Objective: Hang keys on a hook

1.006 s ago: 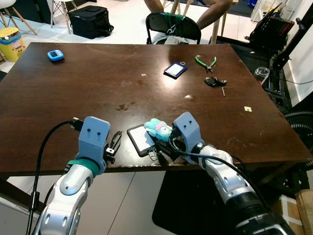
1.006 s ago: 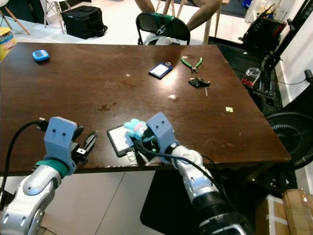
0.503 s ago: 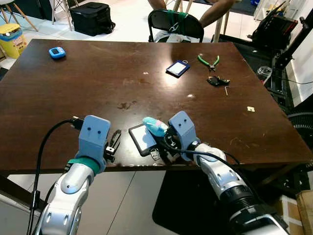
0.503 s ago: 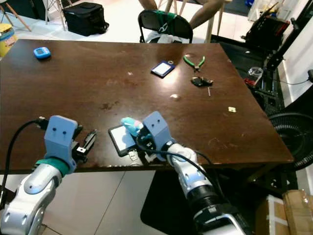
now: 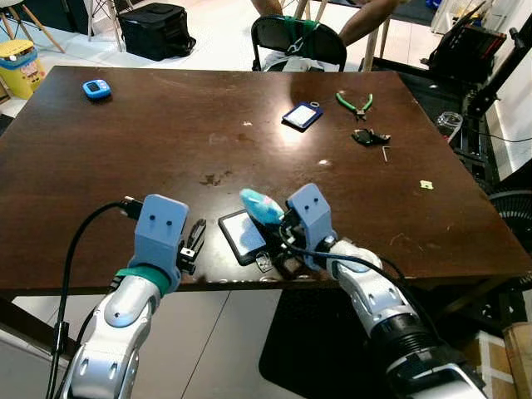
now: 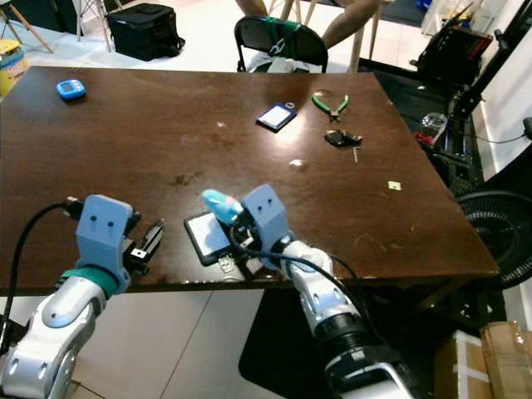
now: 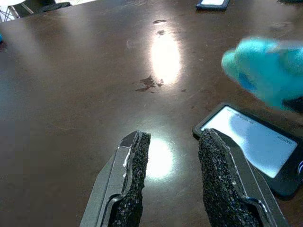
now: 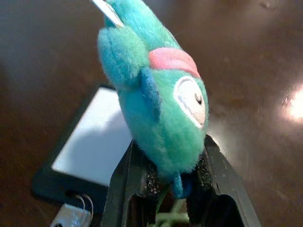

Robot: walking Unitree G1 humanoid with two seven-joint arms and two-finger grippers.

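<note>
The keys' charm is a fuzzy teal plush toy [image 8: 161,104] with a pink band and a round white eye, pinched at its lower end between the right gripper [image 8: 173,177]'s rough black fingers, lifted just above the near edge of the dark, glossy wooden table [image 5: 166,133]. Beneath it lies a flat black card holder [image 5: 242,235] with a white face and a small metal ring. The left gripper [image 7: 170,161] hovers beside the card, its coarse foam pads parted, holding nothing.
</note>
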